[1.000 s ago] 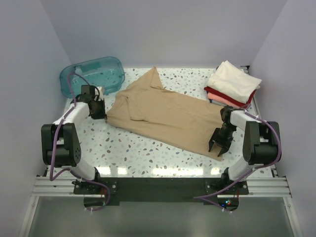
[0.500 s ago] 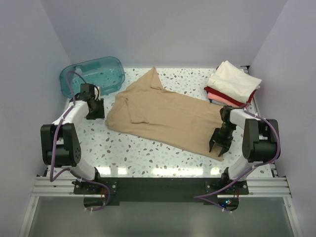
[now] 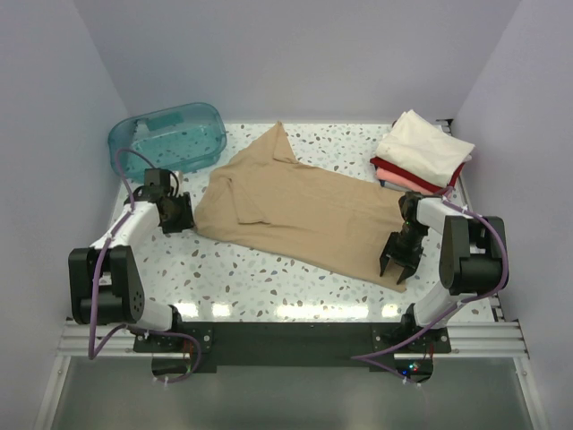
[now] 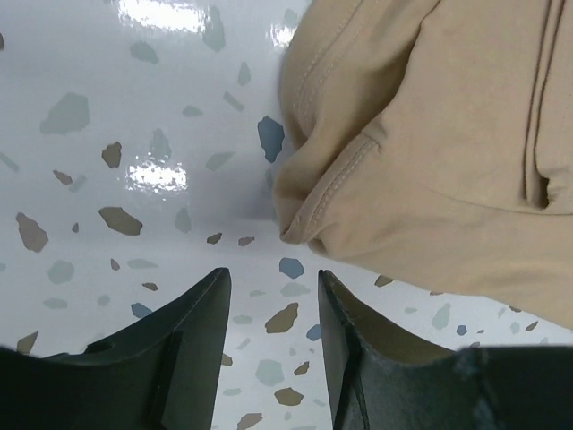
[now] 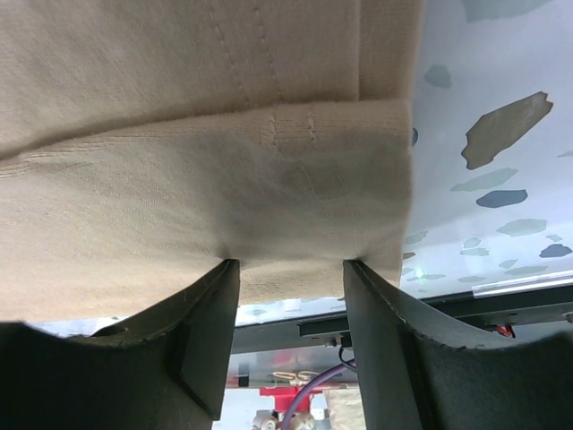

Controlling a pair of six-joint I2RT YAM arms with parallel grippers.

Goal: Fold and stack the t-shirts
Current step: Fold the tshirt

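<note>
The tan t-shirt [image 3: 304, 206] lies spread across the middle of the table, one sleeve pointing to the back. My left gripper [image 3: 176, 215] is open and empty just left of the shirt's near-left corner; in the left wrist view that rolled corner [image 4: 309, 219] lies just ahead of the gripper [image 4: 271, 278]. My right gripper [image 3: 398, 260] is open, its tips against the shirt's near-right hem, and the fabric [image 5: 224, 134] spans its gap [image 5: 291, 266]. Folded cream [image 3: 423, 148], red [image 3: 394, 168] and pink [image 3: 403, 182] shirts are stacked at the back right.
A translucent teal tub [image 3: 166, 134] stands at the back left, close behind the left arm. The speckled white table [image 3: 269, 269] is walled at the back and both sides. The black base rail [image 3: 286, 336] runs along the near edge.
My left gripper has drawn back from the shirt's left edge toward the near side and turned a little. The right gripper and the shirt have not visibly moved.
</note>
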